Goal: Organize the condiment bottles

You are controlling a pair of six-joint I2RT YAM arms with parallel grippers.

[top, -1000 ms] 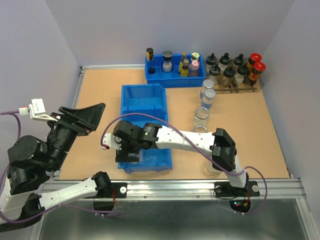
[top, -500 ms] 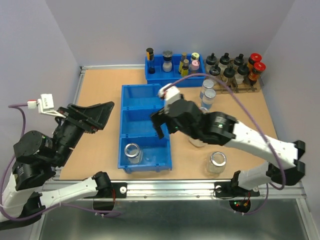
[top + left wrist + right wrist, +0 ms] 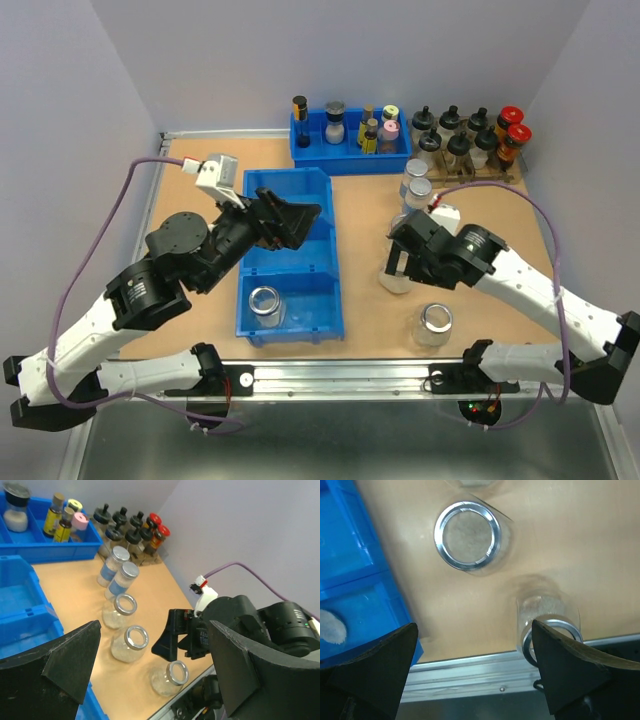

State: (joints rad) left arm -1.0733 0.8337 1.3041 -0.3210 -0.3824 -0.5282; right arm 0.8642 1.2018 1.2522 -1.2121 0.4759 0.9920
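My right jaws hang wide apart over a silver-rimmed clear glass jar [image 3: 467,535]; my left jaws gape empty above the blue plastic bin [image 3: 290,333].

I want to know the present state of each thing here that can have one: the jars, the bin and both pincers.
Left pincer: open, empty.
Right pincer: open, empty.
Lidded jars: two, closed, upright on the table.
Open jars: three, no lids, upright on the table.
Binned jar: no lid, upright in the near compartment.
Bin: holds one jar; far part partly hidden.
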